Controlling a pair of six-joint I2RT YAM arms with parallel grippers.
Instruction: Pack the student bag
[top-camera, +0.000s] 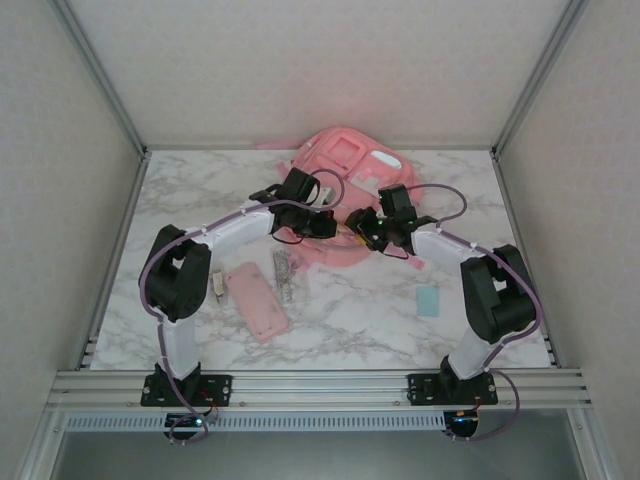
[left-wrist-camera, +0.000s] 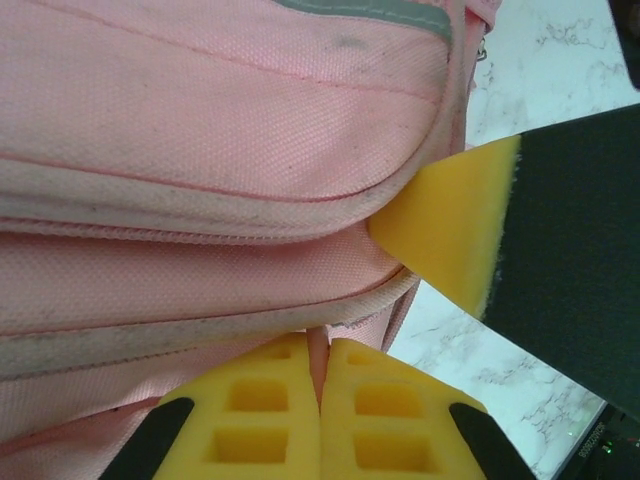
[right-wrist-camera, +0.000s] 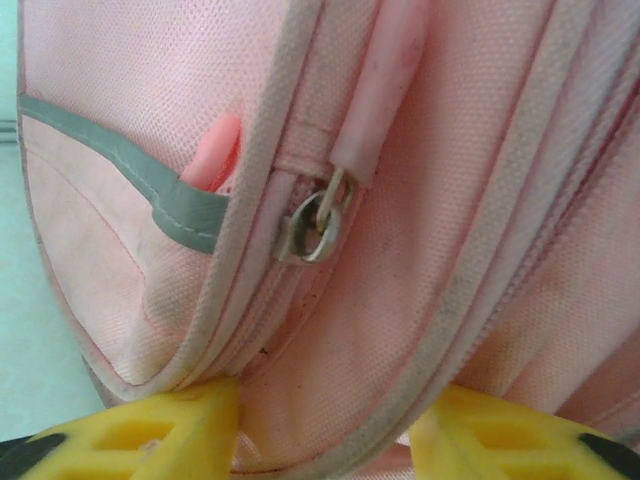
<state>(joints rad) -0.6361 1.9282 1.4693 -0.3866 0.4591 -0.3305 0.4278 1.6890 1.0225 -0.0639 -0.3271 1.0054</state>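
Note:
The student bag (top-camera: 345, 158), a big pink backpack, lies at the back centre of the marble table (top-camera: 350, 320). My left gripper (top-camera: 322, 226) is at the bag's near edge. In the left wrist view its yellow pads (left-wrist-camera: 255, 410) are shut on a thin pink strip of the bag (left-wrist-camera: 318, 350), under the white-trimmed seams. My right gripper (top-camera: 366, 232) meets the same edge from the right. Its yellow fingers (right-wrist-camera: 160, 435) press on either side of a bulging fold of the bag (right-wrist-camera: 330, 360). Above that fold are the metal zip slider (right-wrist-camera: 318, 225) and its pink pull (right-wrist-camera: 385, 80).
A flat pink pencil case (top-camera: 256, 300) lies in front of the left arm. A metallic strip (top-camera: 283, 275) lies beside it, and a small object (top-camera: 218, 288) is at its left. A small pale blue piece (top-camera: 428, 300) lies near the right arm. Frame posts border the table.

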